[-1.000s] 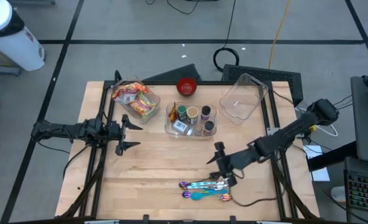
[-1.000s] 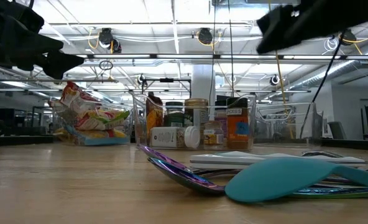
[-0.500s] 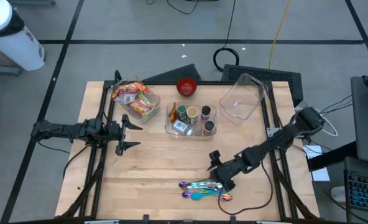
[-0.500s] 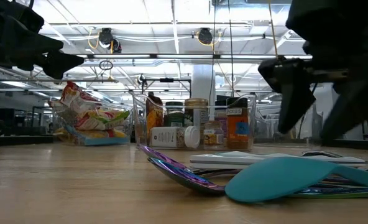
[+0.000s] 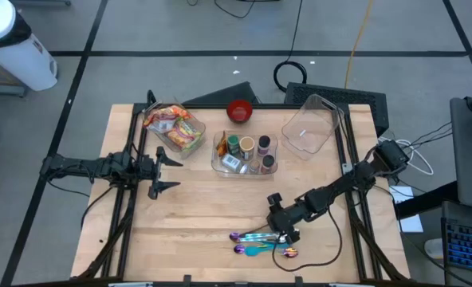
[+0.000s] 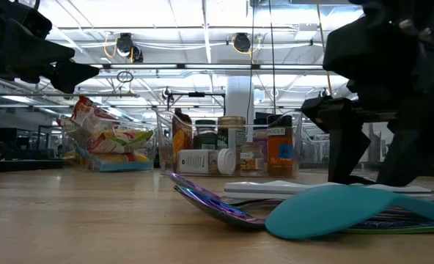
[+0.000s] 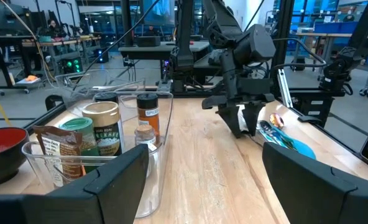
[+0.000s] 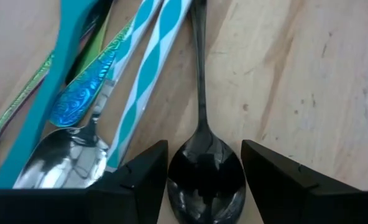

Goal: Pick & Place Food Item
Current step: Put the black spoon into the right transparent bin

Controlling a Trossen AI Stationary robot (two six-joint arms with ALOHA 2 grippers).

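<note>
high view: a clear tub (image 5: pixel 245 154) mid-table holds jars; left of it a tub of snack packets (image 5: pixel 173 127), right an empty tub (image 5: pixel 309 126). right gripper (image 5: pixel 282 226) sits over the cutlery (image 5: pixel 261 241) nearer the front edge.
right wrist view: its fingers are spread, straddling a dark spoon (image 8: pixel 204 155).
left wrist view: left gripper (image 7: pixel 202 180) is spread, idle left of the jars.

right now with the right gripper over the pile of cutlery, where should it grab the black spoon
Grip the black spoon at the thin neck just above its bowl, coming straight down. It lies flat on the table beside the striped handle, and the right gripper is open astride the bowl; the neck is narrower and clear on its bare-wood side.
</note>
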